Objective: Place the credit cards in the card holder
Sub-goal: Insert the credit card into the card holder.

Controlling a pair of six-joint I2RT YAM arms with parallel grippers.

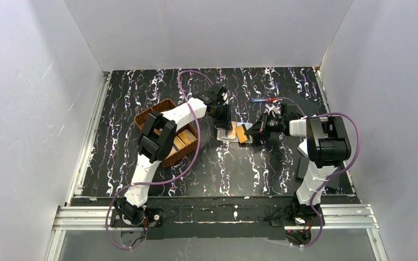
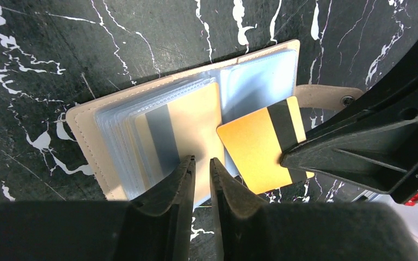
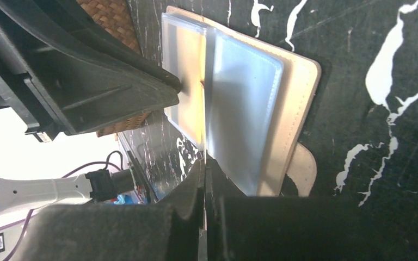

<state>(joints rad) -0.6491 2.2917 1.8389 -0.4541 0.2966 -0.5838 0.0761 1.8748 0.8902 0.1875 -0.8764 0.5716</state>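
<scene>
Credit cards [image 1: 180, 140] in gold lay in the near compartment of a brown woven tray [image 1: 151, 110] at the left of the black, white-veined table [image 1: 250, 174], partly hidden under the left arm. The card holder [image 1: 227, 133] lay open and flat at mid-table between the two arms, just right of the tray. Its beige cover [image 2: 84, 128] faced down, the clear plastic sleeves [image 2: 256, 76] fanned upward and the snap tab [image 2: 326, 97] stuck out on the right side. One sleeve on the left page already held a tan card [image 2: 193, 125] with a grey stripe. The right gripper [image 2: 288, 157] had its fingers pressed together on the black-striped end of a gold card [image 2: 256, 149]. It held that card tilted over the right page, one corner near the fold and the other end hanging past the holder's near edge. In the right wrist view the same card showed only edge-on between the clamped fingers [image 3: 190, 185]. The left gripper [image 2: 201, 162] pointed down at the left page, its fingers drawn almost together with a thin gap between them. Whether they pinched a sleeve could not be told.
</scene>
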